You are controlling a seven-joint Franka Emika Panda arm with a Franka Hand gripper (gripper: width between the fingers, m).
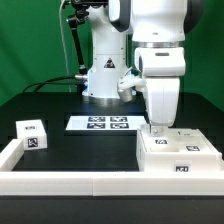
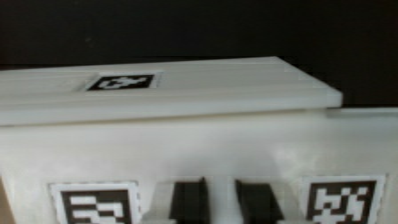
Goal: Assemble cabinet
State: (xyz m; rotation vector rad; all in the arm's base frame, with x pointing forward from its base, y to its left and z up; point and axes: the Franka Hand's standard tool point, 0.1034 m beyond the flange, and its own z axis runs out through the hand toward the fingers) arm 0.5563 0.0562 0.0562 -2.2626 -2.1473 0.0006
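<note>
The cabinet (image 1: 180, 155) is a large white box body with marker tags, lying at the exterior view's right near the front. My gripper (image 1: 157, 128) points straight down at its far left corner. In the wrist view the cabinet (image 2: 178, 140) fills the frame, with a tagged flat panel (image 2: 125, 83) beyond it. My gripper (image 2: 217, 205) has its two dark fingertips (image 2: 187, 205) close together, with a thin strip of the cabinet's white plastic between them. It looks shut on the cabinet's wall.
A small white tagged cube (image 1: 32, 133) sits at the exterior view's left. The marker board (image 1: 100, 123) lies in the middle, in front of the robot base (image 1: 105, 80). A low white wall (image 1: 60, 180) runs along the table's front and left.
</note>
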